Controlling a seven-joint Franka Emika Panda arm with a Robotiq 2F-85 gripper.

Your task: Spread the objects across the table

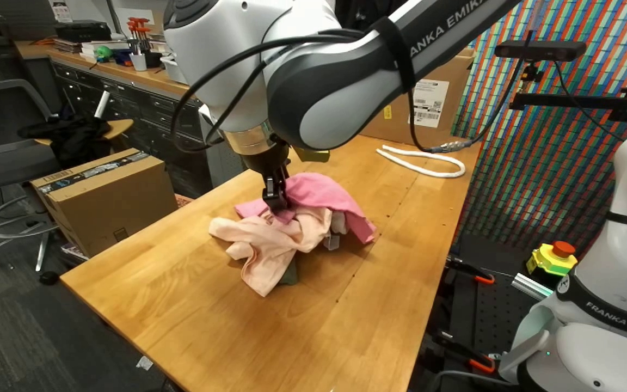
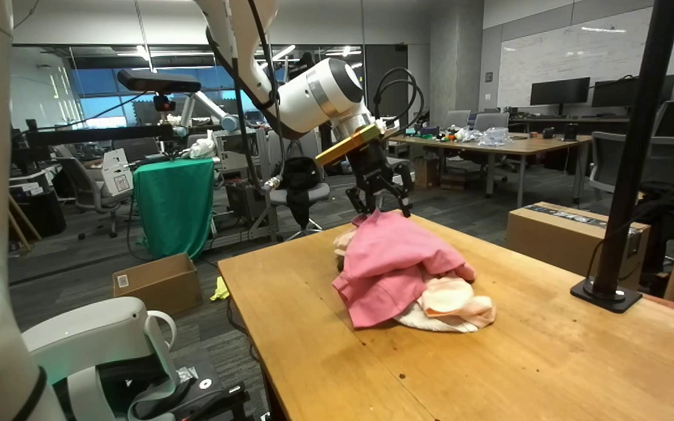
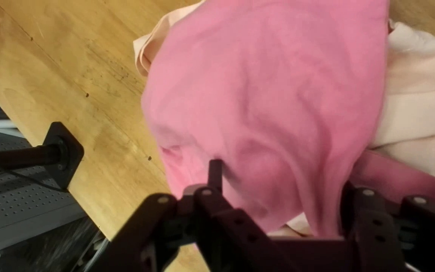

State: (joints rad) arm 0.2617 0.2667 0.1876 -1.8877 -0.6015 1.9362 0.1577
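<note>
Cloth [image 2: 392, 257], pink and uppermost, lies on the surface [image 1: 313, 332], a raised fold between the parted sides of my end effector [image 2: 385, 209]. I'd close squarely on that fold, then lift slowly so the peach cloth [image 1: 270, 247] partly beneath isn't dragged. The pink looks soft and matte, loosely draped; the peach, limp and crumpled.

Arm [image 1: 346, 81] aslant from above, wrist [image 1: 248, 140] downturned, gripper [image 2: 384, 210] slightly tilted, its fingers [image 3: 215, 174] wide apart.
</note>
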